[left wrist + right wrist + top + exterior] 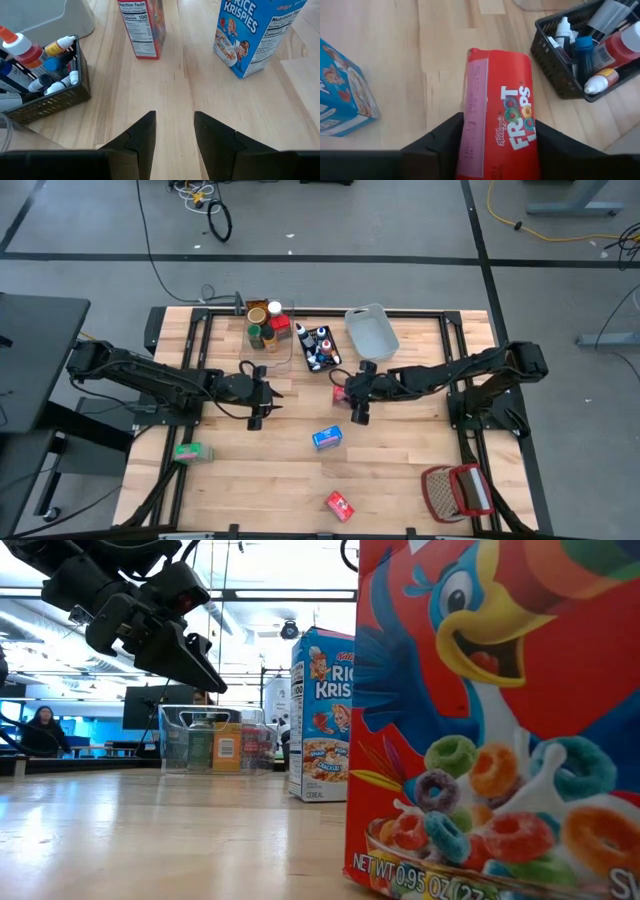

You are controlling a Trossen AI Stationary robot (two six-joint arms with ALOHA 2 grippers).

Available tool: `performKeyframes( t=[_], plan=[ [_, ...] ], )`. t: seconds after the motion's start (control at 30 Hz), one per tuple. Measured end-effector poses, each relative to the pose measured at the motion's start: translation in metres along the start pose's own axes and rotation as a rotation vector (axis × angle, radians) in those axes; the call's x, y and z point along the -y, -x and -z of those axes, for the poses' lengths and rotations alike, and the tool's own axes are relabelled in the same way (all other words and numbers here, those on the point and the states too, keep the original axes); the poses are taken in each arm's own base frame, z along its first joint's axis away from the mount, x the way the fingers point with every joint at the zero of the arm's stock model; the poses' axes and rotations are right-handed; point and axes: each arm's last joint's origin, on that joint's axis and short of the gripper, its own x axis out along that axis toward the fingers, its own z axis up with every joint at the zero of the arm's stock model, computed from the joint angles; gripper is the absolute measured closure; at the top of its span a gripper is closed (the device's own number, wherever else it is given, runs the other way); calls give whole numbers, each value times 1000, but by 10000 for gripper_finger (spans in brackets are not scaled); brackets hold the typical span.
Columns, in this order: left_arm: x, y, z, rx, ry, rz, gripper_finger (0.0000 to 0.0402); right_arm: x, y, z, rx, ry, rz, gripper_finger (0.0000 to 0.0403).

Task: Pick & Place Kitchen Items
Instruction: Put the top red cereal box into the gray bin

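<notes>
1. Froot Loops box (502, 120): red carton standing between my right gripper's (495, 150) two dark fingers, which flank its long sides. Whether they press it firmly I cannot tell. It sits at mid-table, just in front of the black bin.
2. Right gripper, high view (352, 394): reaches in from the right to mid-table, just beside the black bin's near end.
3. Left gripper (174, 132): fingers stand narrowly apart with bare wood between them, holding nothing. High view puts it (262, 392) left of centre, pointing toward the right one.
4. Rice Krispies box (327, 438): blue, standing on the table, near my grippers on the front side.
5. Second red box (339, 505): well apart, near the front edge. It fills the right half of the low view (500, 720).
6. Green box (192, 451): at the left edge of the table.
7. Black bin (322, 348): mesh-walled, holding small dropper bottles with white, blue and orange caps and a red bottle.
8. Clear bin (268, 325): at the back left, holding jars and cans.
9. Grey-blue bin (372, 330): at the back, right of the black bin.
10. Wire basket (458, 492): red and white, at the front right corner.
11. Person (42, 728): seated far off in the room, seen in the low view.
</notes>
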Motion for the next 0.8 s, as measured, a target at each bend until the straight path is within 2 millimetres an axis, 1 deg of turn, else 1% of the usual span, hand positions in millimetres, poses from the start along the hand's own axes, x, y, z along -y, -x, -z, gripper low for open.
performKeyframes(
  t=[0.13, 0.23, 0.33, 0.43, 0.5, 0.67, 0.73, 0.8],
  plan=[
    [0, 0, 0, 0, -1, -3, 260, 3, -1, -1, 7, -7, -12, 243],
    [0, 0, 0, 0, 2, -3, 260, 5, 2, -3, 23, -5, -31, 253],
    [0, 0, 0, 0, 2, -3, 260, 9, 12, -7, 55, -10, -28, 253],
    [-1, 0, 0, 0, 3, -27, 260, 16, 29, -12, 115, 0, 5, 251],
    [-2, 0, -1, 3, 26, -62, 260, 23, 44, -16, 158, -3, 65, 251],
    [-3, 0, -1, 5, 92, -90, 260, 47, 81, -19, 250, -94, 331, 250],
    [-3, 0, -1, 6, 98, -90, 260, 59, 90, -18, 270, -152, 424, 250],
    [-3, 0, -1, 11, 90, -90, 260, 70, 95, -17, 282, -212, 485, 250]
  ],
)
